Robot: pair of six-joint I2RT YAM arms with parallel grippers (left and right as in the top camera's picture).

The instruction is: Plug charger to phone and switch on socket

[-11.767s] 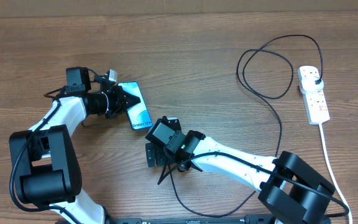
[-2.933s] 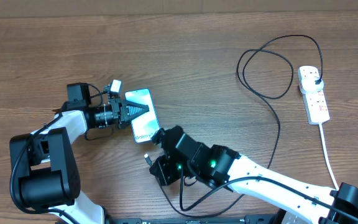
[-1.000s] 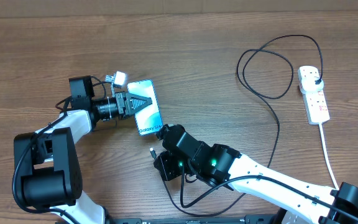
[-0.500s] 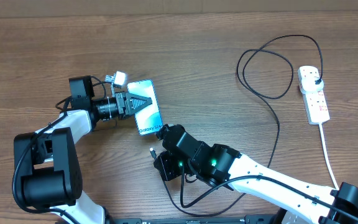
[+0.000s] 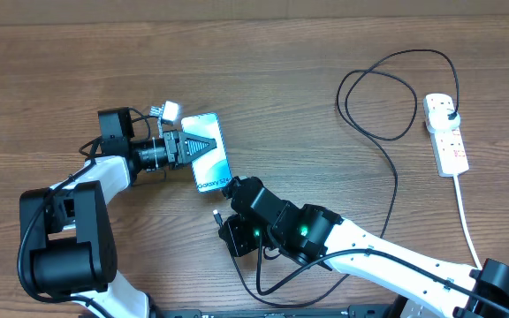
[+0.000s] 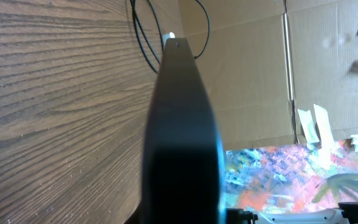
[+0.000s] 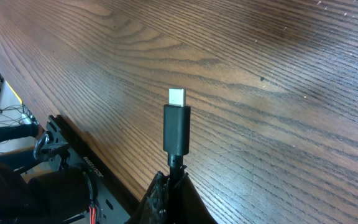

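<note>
1. On the left half of the counter (image 5: 263,79), overhead view: the left gripper (image 5: 194,147) is clamped on the phone (image 5: 212,168), with one finger lying across the screen. The phone is angled, its text edge pointing down-right towards the other arm. It is clear of the counter.
2. Same view, centre-bottom: the right gripper (image 5: 224,223) is pinched on the charger (image 5: 397,181) just behind the plug tip (image 5: 216,215). The tip points up-left and sits just below the phone's text edge, near it but not touching.
3. Same view, right side: the charger cable loops up and across to the socket (image 5: 448,141). Its white plug (image 5: 450,116) is seated in the top outlet. A white cord (image 5: 472,231) leaves the socket's lower end towards the bottom edge. The switch position is too small to read.
4. Left wrist view: the dark body of the phone fills the middle, seen edge-on. I can't separate the finger from the phone here. The counter runs up the left side and a cardboard wall (image 6: 247,68) stands on the right. The charger loops (image 6: 139,38) show at the top.
5. Right wrist view: the right gripper (image 7: 170,186) is closed on the cable right under the plug tip (image 7: 176,124). The tip stands upright with its metal end bare and nothing plugged onto it. Below it there is only the wood of the counter (image 7: 272,68).
</note>
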